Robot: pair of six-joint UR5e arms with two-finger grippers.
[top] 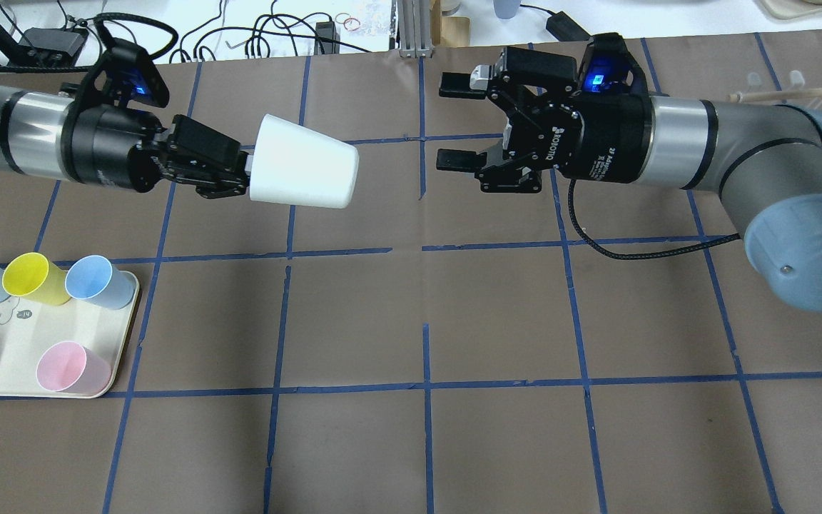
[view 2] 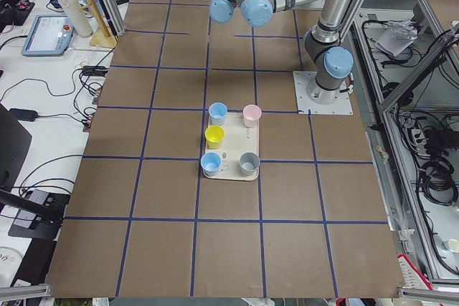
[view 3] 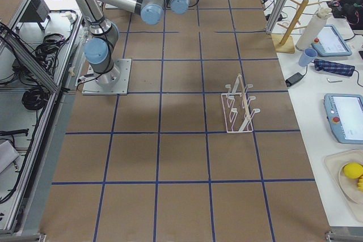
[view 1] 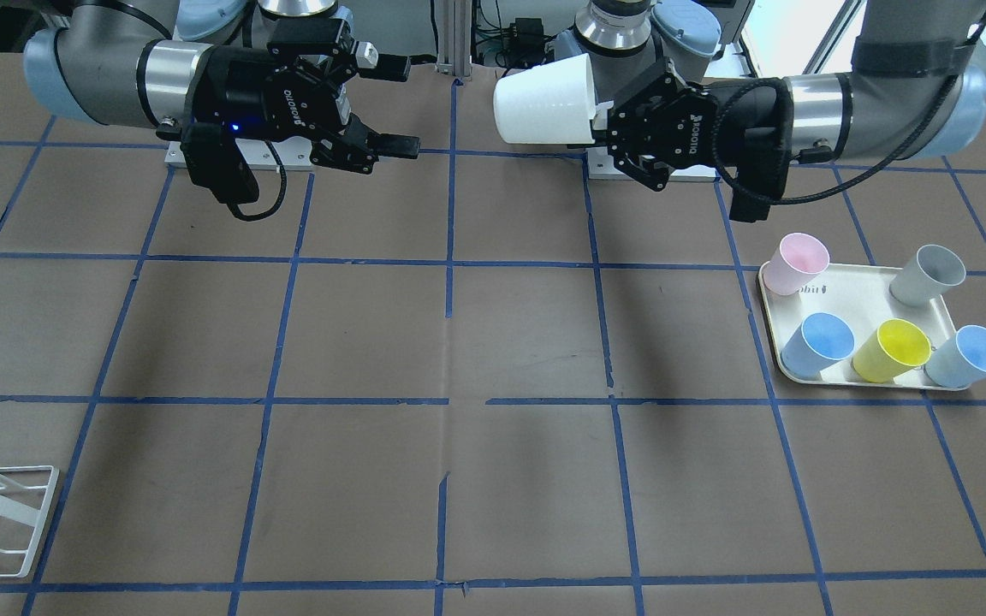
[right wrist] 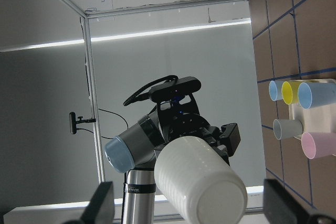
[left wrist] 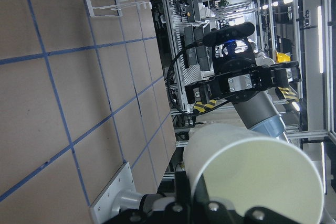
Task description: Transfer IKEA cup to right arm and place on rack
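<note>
Left gripper clamped on rim of cream cup, cup sideways above the table, base facing the right gripper, its jaws wide apart, clear of the cup

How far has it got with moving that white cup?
Done: the left gripper has the cup off the table, held sideways. In hand: the open right gripper faces it across a gap, not touching. Left: the handover, then putting it on the rack, which holds no cup.

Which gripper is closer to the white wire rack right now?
Right. The right gripper hovers open on the rack's side of centre. The left gripper, holding the IKEA cup, is beyond it, farther away.
</note>
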